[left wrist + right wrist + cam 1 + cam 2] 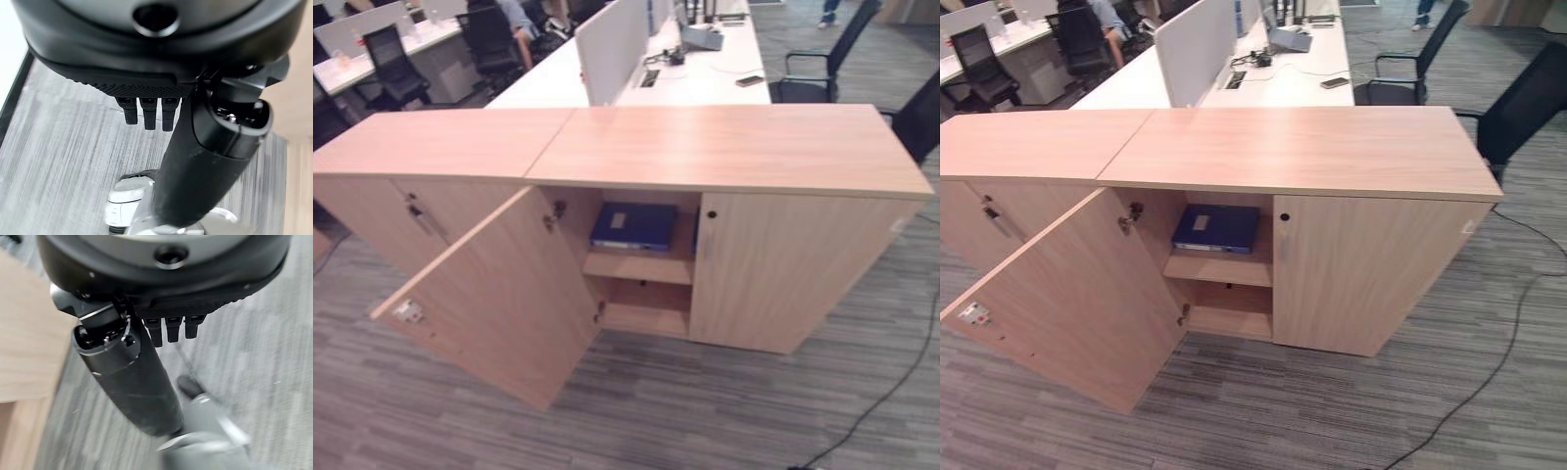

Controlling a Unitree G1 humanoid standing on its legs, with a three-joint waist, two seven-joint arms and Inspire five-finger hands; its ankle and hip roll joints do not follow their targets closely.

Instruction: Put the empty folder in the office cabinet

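The blue folder (633,225) lies flat on the upper shelf (636,266) of the office cabinet (734,147), its left door (499,299) open, while the left hand (161,58) and right hand (166,289) hang empty, fingers relaxed and apart, so placement appears complete, perhaps leaving only door closure.

You're looking at a cabinet (724,147) of pale wood-grain laminate, its top smooth with a soft satin sheen, and its open door (499,304) at about 8 o'clock has the same matt grain, with small metal hinges (554,211). The folder (632,224) on the upper shelf has a smooth blue cover (plastic or coated board, hard to tell). The floor (705,411) is grey striped carpet, rough and matt. At 12 o'clock the desk (705,73) is smooth white. Your left hand (210,147) and right hand (132,377) are dark matt plastic, faintly scuffed.
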